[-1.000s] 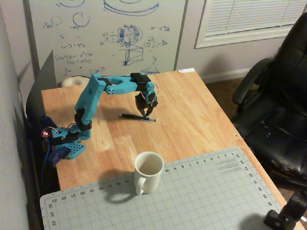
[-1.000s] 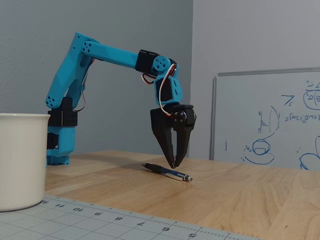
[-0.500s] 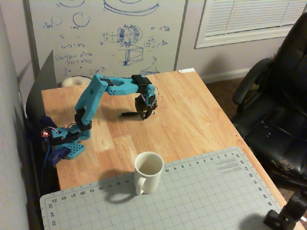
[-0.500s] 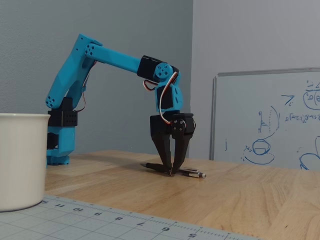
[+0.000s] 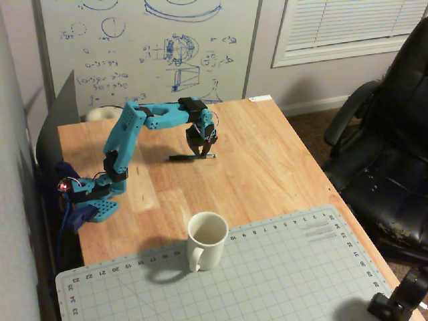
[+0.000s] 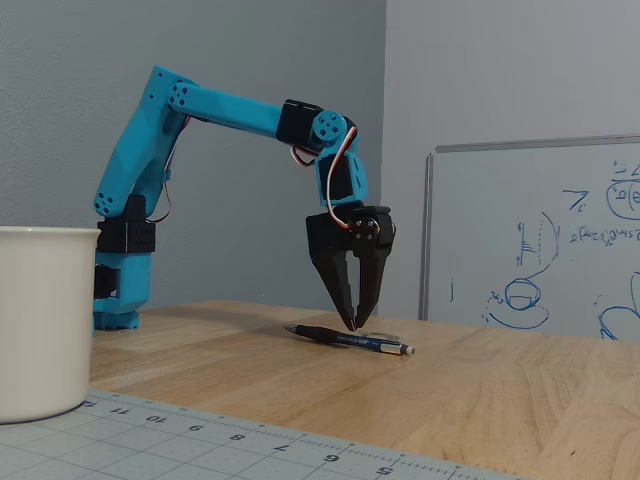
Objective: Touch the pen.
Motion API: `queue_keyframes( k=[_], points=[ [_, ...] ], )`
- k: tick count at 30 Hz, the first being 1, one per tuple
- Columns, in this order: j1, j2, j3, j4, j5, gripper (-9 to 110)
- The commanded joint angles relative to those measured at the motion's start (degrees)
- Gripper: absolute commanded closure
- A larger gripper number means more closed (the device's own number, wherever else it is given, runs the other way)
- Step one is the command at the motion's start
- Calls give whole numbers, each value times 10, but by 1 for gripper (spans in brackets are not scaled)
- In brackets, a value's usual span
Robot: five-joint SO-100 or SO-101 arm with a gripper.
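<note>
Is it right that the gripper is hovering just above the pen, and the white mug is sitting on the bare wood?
Not quite. The gripper does hover just above the pen, but the white mug sits on the gray cutting mat, not bare wood. The higher fixed view shows it.

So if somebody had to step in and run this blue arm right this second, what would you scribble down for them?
Gripper: pointing down, fingertips nearly together, holding nothing, hanging just above the pen.
Pen: flat on the bare wood of the table, right under the gripper in both fixed views.
White mug: at the edge of the grey cutting mat, well clear of the arm.
Done: the arm is lined up over the pen.
Left: nothing more to touch it, the pen has already shifted and turned from the fingertips' touch.
</note>
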Motion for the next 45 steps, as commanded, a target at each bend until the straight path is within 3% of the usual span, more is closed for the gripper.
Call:
queue_keyframes(
  k=[1,45],
  points=[
    [-20,81,-40,3,8,101],
    [-50,1,-42,-4,7,101]
  ],
)
